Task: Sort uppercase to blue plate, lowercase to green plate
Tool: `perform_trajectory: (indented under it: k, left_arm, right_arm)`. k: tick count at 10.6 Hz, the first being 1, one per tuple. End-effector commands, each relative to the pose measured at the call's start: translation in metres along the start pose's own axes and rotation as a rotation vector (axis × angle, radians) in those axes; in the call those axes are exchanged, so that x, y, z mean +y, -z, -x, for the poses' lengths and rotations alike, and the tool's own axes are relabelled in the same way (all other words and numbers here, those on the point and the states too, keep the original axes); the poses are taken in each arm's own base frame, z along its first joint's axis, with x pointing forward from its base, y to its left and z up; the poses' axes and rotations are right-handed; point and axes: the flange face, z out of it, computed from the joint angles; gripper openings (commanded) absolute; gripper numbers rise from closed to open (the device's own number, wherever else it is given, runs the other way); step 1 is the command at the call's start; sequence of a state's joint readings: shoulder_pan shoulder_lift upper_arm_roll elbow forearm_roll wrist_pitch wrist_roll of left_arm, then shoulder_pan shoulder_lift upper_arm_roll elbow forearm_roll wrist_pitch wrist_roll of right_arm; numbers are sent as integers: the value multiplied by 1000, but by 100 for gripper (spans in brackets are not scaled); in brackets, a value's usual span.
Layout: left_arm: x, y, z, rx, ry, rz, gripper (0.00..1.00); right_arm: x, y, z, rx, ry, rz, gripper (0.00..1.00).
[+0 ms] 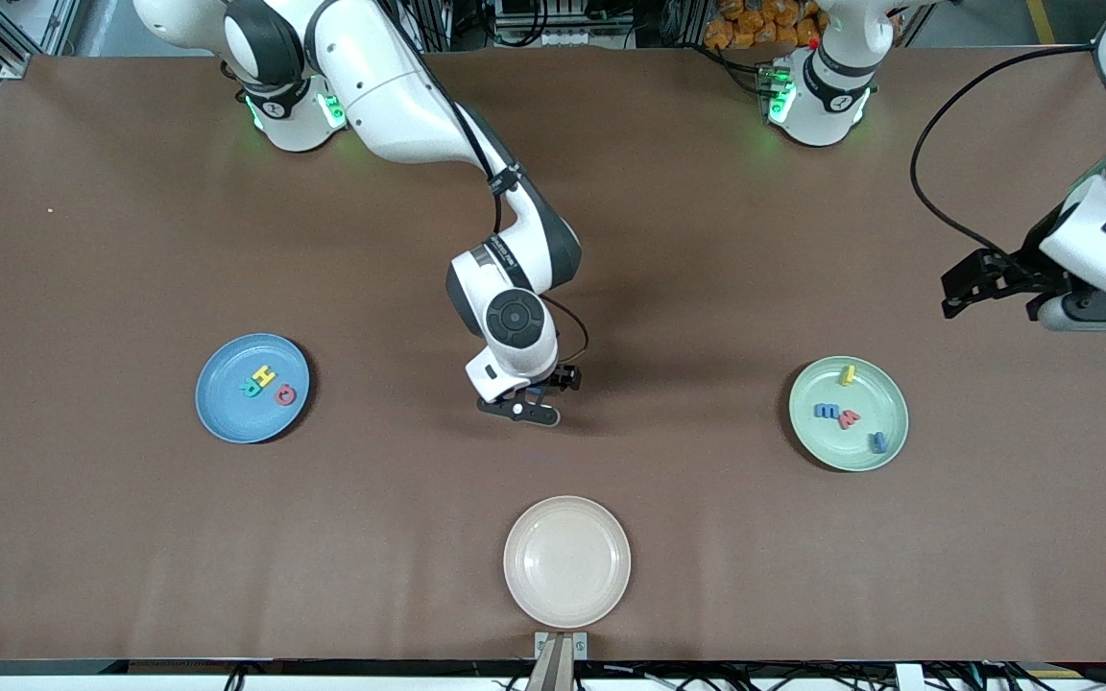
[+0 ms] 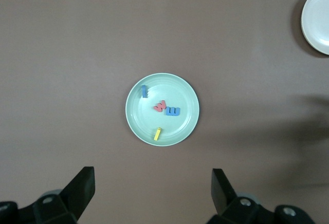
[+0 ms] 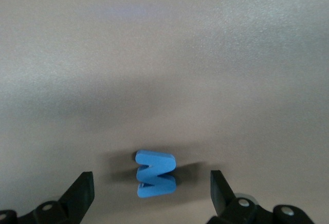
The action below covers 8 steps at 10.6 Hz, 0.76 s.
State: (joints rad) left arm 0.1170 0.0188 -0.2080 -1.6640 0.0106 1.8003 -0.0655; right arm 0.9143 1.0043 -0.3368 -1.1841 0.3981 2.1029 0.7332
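One letter left: blue M [image 3: 156, 174] on the counter between the wide-open fingers of the right end effector [image 1: 532, 395]; left end effector [image 1: 980, 288] moves, open, empty.

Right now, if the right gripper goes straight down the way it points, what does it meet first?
Most likely the blue M. The right gripper, open, points down at the table with the letter lying between its fingers; its height above it is small.
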Motion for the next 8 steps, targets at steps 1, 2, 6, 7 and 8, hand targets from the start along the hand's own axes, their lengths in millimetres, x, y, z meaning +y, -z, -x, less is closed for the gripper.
perform_trajectory:
  k: [1,2,6,7,8]
  left_arm:
    - [-7,34,10,-5,22,13,100]
    - [-8,45,10,-8,27,25,100]
    - [-7,47,12,-11,31,37,100]
    - [-5,46,12,-14,28,37,100]
    - [-3,45,11,-18,24,38,100]
  right_arm:
    - [-7,-6,2,18,-15,2,100]
    - [-7,-8,2,19,-14,3,100]
    - [-9,-12,5,28,-5,8,100]
    - [-10,-12,6,30,-2,10,100]
    - [-11,-12,7,44,12,22,91]
